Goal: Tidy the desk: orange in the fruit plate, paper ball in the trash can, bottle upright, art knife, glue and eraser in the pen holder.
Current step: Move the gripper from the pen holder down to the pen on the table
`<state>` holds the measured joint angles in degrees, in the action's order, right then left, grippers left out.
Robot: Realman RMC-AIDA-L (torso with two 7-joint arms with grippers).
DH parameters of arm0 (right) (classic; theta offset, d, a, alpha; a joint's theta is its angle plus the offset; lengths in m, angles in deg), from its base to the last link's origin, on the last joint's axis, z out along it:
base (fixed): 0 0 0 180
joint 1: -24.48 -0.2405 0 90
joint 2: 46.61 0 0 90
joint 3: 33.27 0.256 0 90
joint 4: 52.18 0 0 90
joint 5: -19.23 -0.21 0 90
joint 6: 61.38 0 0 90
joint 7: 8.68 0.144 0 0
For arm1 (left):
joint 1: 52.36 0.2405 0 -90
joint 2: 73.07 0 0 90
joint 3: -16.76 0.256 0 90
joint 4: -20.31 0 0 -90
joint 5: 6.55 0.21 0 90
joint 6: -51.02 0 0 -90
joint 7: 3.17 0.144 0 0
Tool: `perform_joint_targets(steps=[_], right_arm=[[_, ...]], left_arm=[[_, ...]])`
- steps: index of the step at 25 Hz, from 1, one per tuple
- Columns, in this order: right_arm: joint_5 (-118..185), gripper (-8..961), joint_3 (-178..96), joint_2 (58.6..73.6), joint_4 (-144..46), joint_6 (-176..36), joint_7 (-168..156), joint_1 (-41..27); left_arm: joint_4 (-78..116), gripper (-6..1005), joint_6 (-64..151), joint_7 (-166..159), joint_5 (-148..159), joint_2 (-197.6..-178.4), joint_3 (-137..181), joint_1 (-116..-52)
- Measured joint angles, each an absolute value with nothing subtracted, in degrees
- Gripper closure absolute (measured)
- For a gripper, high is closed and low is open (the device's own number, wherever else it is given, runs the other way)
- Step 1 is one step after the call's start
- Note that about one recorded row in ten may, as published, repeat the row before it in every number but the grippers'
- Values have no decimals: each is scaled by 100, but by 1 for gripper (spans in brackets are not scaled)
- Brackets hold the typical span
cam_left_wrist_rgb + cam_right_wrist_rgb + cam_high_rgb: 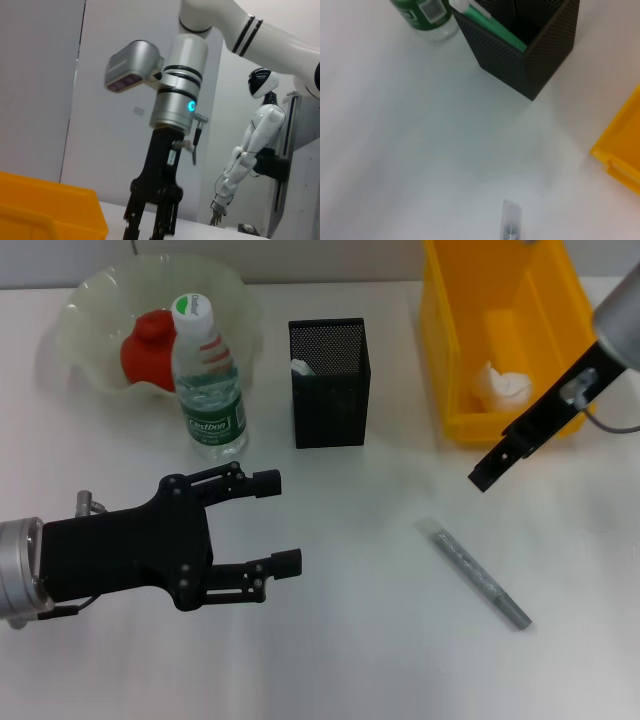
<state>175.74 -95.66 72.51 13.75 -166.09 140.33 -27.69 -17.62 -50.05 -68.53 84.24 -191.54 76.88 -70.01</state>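
The orange point(148, 346) lies in the fruit plate point(85, 315) at the back left. Just in front of it the bottle point(207, 380) stands upright. The pen holder point(329, 382) holds the glue point(496, 29), its white tip showing at the rim. In the trash can point(500, 300) lies the paper ball point(500, 386). The grey art knife point(472, 572) lies flat on the table at the front right. My left gripper point(280, 522) hovers open and empty, front left. My right gripper point(482, 478) hangs between the trash can and the art knife. The eraser is hidden.
The white table point(360, 640) carries everything. The left wrist view shows my right arm's gripper point(150, 220) beside the trash can's point(50, 210) wall, with a white humanoid robot point(255, 145) standing far behind. The trash can's corner point(625, 155) edges the right wrist view.
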Motion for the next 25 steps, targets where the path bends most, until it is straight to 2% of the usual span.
perform_joint_targets(steps=[13,25], right_arm=[[17539,201,-10261,7312,-395,-15794,14245,-3313],[17276,201,-10623,7316,-970,-15466,14249,-3451]], left_arm=[[-1528,168,-4998,-6440,8423,-19154,7687,-7060],[-1468,170,-4884,-6419,8807,-19143,7945,-7125]])
